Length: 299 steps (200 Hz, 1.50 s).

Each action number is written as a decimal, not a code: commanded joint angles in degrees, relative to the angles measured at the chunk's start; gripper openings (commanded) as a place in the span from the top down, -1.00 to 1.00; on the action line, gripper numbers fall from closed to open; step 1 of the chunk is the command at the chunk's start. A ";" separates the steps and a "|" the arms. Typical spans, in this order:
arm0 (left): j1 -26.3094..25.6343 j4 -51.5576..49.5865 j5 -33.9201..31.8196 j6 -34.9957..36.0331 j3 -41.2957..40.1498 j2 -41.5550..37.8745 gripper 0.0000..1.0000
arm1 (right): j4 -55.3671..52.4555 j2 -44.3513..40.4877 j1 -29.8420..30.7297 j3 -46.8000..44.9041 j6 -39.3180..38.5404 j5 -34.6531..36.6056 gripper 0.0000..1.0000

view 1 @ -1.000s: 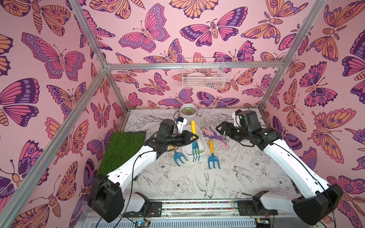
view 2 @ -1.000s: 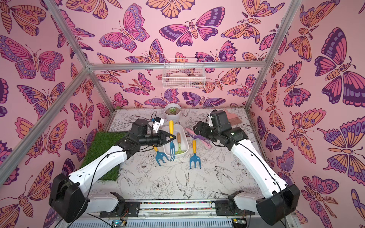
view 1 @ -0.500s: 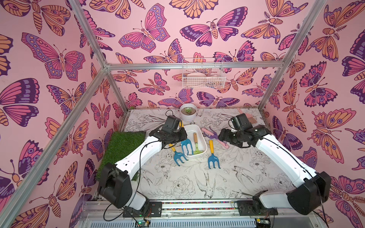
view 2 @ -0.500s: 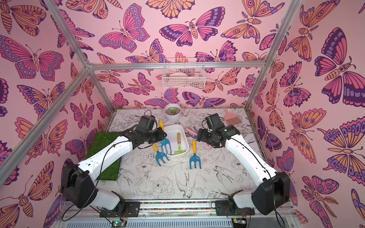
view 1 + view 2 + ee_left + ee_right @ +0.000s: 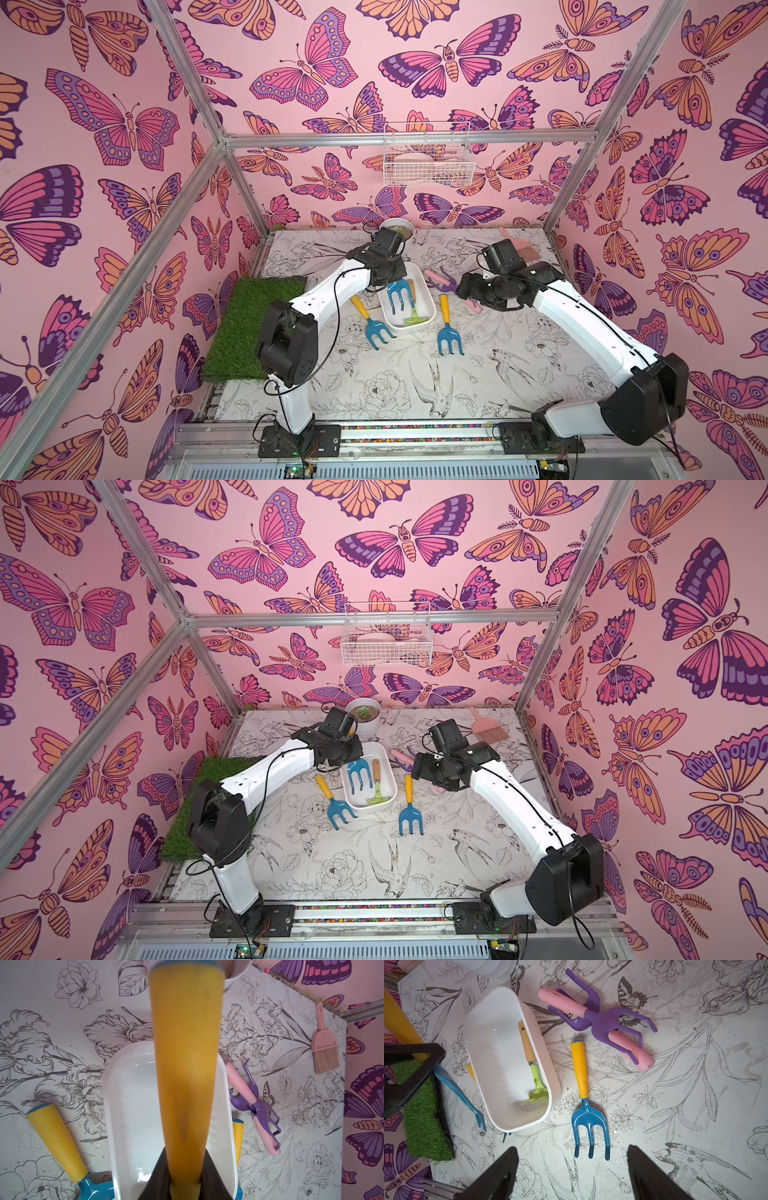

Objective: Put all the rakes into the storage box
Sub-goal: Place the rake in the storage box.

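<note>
The storage box (image 5: 428, 311) (image 5: 353, 802) (image 5: 128, 1105) (image 5: 508, 1120) is a shallow white tub at mid-table. My left gripper (image 5: 388, 278) (image 5: 347, 752) (image 5: 185, 1167) is shut on the yellow handle (image 5: 187, 1064) of a blue rake (image 5: 400, 293) (image 5: 360, 773) (image 5: 456, 1091). Its tines hang over the box's far half, and I cannot tell whether they touch. My right gripper (image 5: 463, 289) (image 5: 417, 766) (image 5: 572, 1147) is open and empty, above the table to the right of the box.
A green rake with a wooden handle (image 5: 412, 307) (image 5: 529, 1049) lies in the box. Blue rakes lie to the box's left (image 5: 372, 322) and right (image 5: 448, 330) (image 5: 581, 1076), and purple pink-handled rakes (image 5: 602, 1020) behind. Grass mat (image 5: 253, 328), plant pot (image 5: 397, 228), pink brush (image 5: 519, 247) and wire basket (image 5: 428, 160) surround them.
My left arm has drawn back toward the pot with the rake, whose blue head now hangs over the box. My right arm has moved lower.
</note>
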 commanded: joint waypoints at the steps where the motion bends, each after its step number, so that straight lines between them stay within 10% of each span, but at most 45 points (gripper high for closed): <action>1: -0.70 -3.39 -2.43 -0.85 1.65 2.89 1.00 | -0.70 0.51 -0.22 -0.33 -0.65 -0.81 -0.73; 183: -0.84 -7.10 -2.97 -5.33 4.14 14.21 0.94 | -1.60 0.32 -0.96 -2.76 -2.40 -1.51 -0.73; 246: -0.93 -7.06 -3.01 -3.31 5.74 14.89 0.25 | -1.41 -0.02 -1.24 -3.32 -3.10 -1.38 -0.76; 299: -1.89 -7.05 -3.92 -0.34 6.78 9.78 0.20 | -1.32 1.27 -1.42 -3.08 -3.57 -1.18 -0.73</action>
